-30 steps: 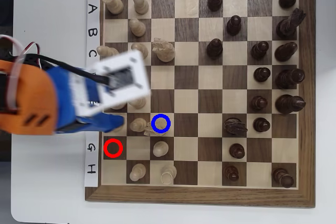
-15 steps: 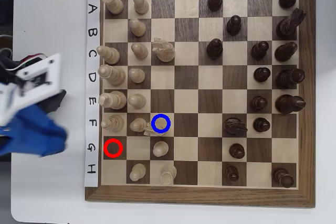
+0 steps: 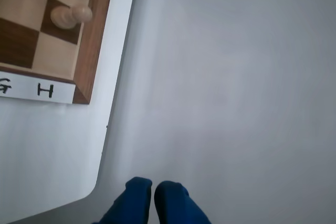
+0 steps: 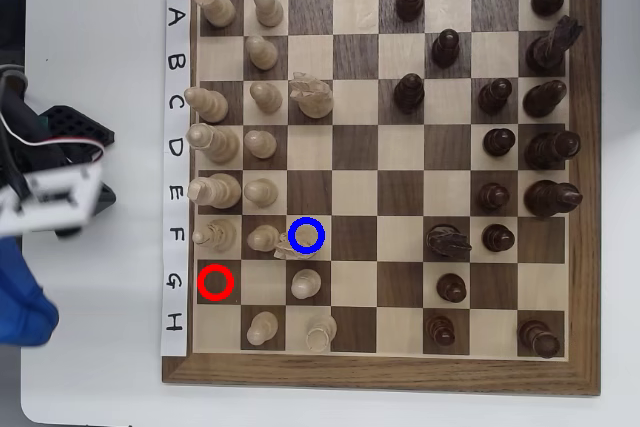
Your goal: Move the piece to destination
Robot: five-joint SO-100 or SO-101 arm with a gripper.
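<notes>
**Knight on the blue-ringed square, arm off the board**

The piece [image 4: 306, 236] stands on the destination [image 4: 325, 222], the light square in row F, column 3. The blue ring hides most of it, with the carved cream head showing past the ring's left, near edge. It looks upright, so its long axis runs straight up toward the overhead camera. The ring hides too much of the piece to tell which way it faces. A cream pawn [image 4: 263, 238] stands just beside it on the left, and another pawn [image 4: 305, 284] is on the next square nearer, toward row H. The red-ringed square [image 4: 215, 282], left and nearer, is empty. The other cream knight [image 4: 312, 97] is well apart, farther up column 3.

The placement therefore looks complete, and the step in hand seems to be parking the arm. The gripper [image 3: 153, 199] hangs over the bare table [image 4: 90, 367], left of the chessboard [image 4: 380, 375], whose H corner shows in the wrist view. Its blue fingertips [image 3: 139, 198] are pressed nearly together with nothing between them.

To do this step well, keep the arm travelling leftward and high, clear of the tall cream pieces in column 1. Confirm that the knight sits inside its square rather than on a line.
</notes>
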